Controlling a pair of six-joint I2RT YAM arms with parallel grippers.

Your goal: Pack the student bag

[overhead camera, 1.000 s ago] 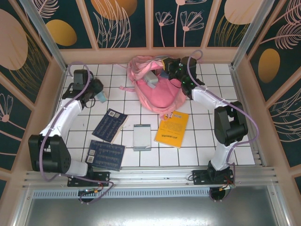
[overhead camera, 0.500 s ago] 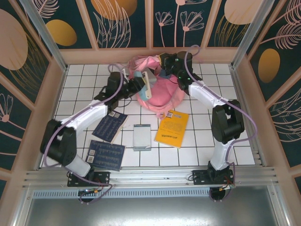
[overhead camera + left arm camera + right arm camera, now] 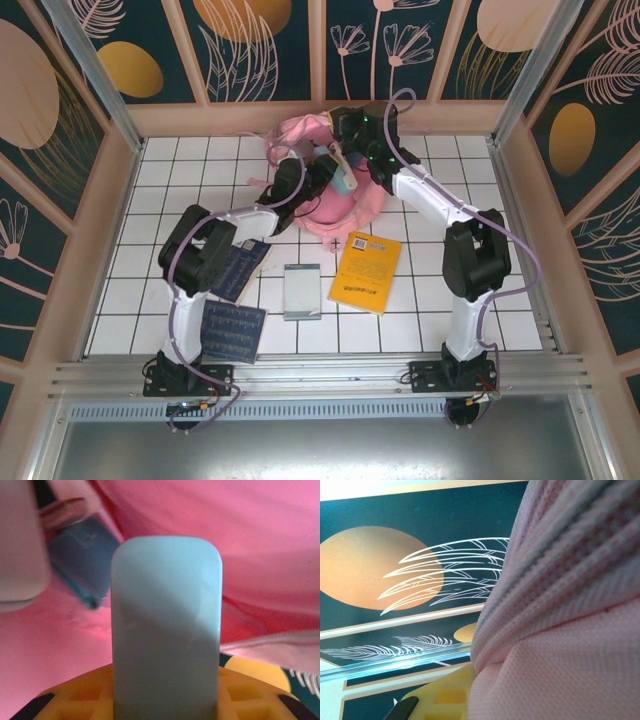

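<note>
**Pale blue case held inside the pink bag**

On the left of the white-tiled table [image 3: 180, 180], two dark blue books lie flat: one [image 3: 234, 331] near the front edge and one [image 3: 240, 268] just behind it, partly under the left arm. That arm stretches from its base diagonally across to the far middle of the table. Its left claw [image 3: 331, 175] pinches a pale blue case [image 3: 166, 630], a flat slab with rounded corners. In the left wrist view the case stands up between the yellow fingers [image 3: 75, 700] with pink fabric all around it. To the left of the case, deeper in, sits a darker blue item [image 3: 80, 565] with a teal edge, and beside that a pale grey-white shape [image 3: 17, 545], too blurred to name.

A grey notebook [image 3: 302, 291] lies in the middle of the table, nearer the front. Behind it, against the back wall at the centre, is the student bag [image 3: 345, 207], crumpled and open at the top, with both arms meeting over it.

Just right of the notebook lies a yellow book [image 3: 366, 272], its far corner close to the bag's lower edge.

The right arm arches from its base up to the bag's upper rim. The right claw [image 3: 345, 135] is pressed together on the bag's fabric there; in the right wrist view, pink woven cloth drapes closely across one yellow finger [image 3: 445, 697].
</note>
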